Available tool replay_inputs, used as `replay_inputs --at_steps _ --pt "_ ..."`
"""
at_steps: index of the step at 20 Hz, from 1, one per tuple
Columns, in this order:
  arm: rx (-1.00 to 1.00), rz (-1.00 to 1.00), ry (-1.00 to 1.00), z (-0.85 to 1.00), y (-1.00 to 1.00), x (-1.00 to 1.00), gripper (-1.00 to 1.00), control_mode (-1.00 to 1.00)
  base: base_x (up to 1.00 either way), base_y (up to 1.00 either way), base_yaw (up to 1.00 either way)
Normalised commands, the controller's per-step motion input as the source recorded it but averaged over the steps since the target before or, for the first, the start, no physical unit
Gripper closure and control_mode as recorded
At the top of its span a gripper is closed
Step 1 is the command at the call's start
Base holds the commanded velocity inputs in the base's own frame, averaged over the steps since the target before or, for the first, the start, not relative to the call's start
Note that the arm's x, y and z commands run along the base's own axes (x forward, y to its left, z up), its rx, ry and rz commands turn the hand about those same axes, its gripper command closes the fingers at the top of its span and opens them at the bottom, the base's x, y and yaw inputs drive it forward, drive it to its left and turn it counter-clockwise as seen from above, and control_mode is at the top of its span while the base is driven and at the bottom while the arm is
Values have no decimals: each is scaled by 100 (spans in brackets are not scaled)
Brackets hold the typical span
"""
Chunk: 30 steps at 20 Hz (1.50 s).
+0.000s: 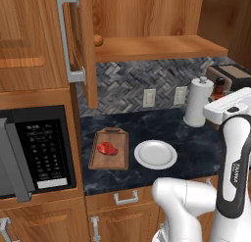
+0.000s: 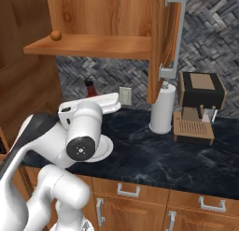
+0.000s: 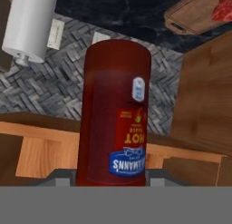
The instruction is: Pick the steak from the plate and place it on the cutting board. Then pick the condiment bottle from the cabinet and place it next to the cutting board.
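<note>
Steak point(image 1: 107, 149) lies on cutting board point(image 1: 98, 160); end effector point(image 3: 111, 180) clamps condiment bottle point(image 3: 113, 114).

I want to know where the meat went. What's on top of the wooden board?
The steak lies on the cutting board, toward its left side. Nothing else sits on it. Whatever is beneath the steak is covered.

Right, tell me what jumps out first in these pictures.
The red-brown bottle fills the hand view, gripped upright in the jaws. On the dark counter, the steak lies on the board, beside the bare white plate.
</note>
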Motion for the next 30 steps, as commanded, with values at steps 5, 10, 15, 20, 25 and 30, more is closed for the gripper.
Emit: replay_inputs --at_steps 5,10,15,20,25,30 --pt "6 0 0 -22 3 0 100 -100 0 0 0" --pt "2 0 3 -23 0 3 100 -100 0 0 0" --pt "0 0 3 -26 0 5 100 -100 0 0 0" --pt "0 1 4 -24 0 1 100 -100 0 0 0" --pt "0 3 1 -16 0 3 100 -100 0 0 0" --pt "0 8 0 -20 0 6 100 -100 0 0 0"
